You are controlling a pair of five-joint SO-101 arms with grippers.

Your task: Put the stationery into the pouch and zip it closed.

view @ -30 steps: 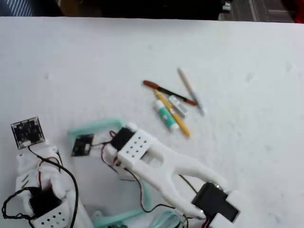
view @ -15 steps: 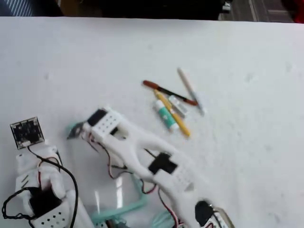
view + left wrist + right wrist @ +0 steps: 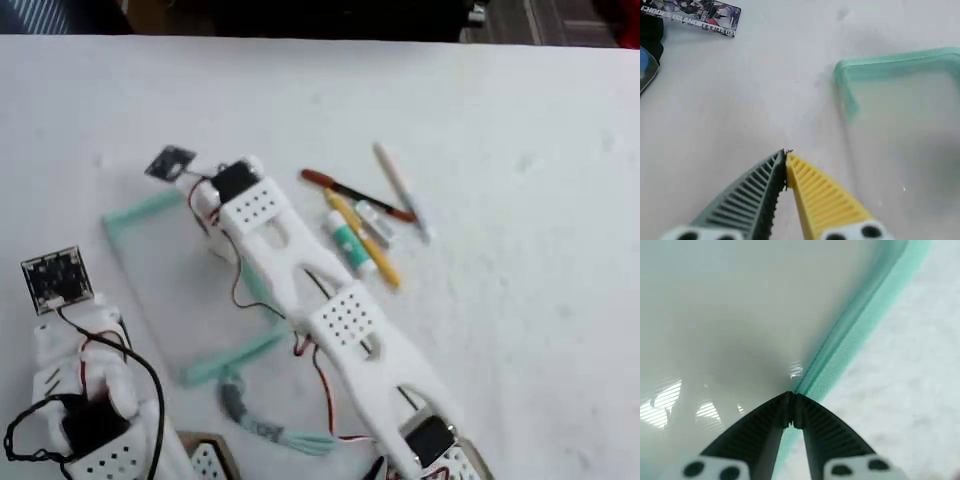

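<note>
pouch (image 3: 170, 275) lies flat on the counter (image 3: 500, 90), left half, nearer the near edge than the far one. Clear film body with a teal band (image 3: 140, 208) along its edges. Judgement: light, floppy, slick on this surface. It will slide or fold if pushed, so it needs pinning while things go in. Best hold is the teal band, which looks stiffer than the film.

right pincer (image 3: 791, 401) has its tips closed on that band at the pouch's far side, and the right arm (image 3: 340, 320) lies across the pouch. Can't tell if the zip is open.

pens (image 3: 365, 215) plus a small teal tube (image 3: 350, 243) sit in a loose heap near counter centre, just beside the pouch toward the right edge, none inside yet. Thin, hard, likely to roll, so take them mid-shaft.

left pincer (image 3: 785, 159) is closed and empty, low over bare counter, with a pouch corner ahead of it, apart. strap (image 3: 262, 428) trails toward the near edge.
</note>
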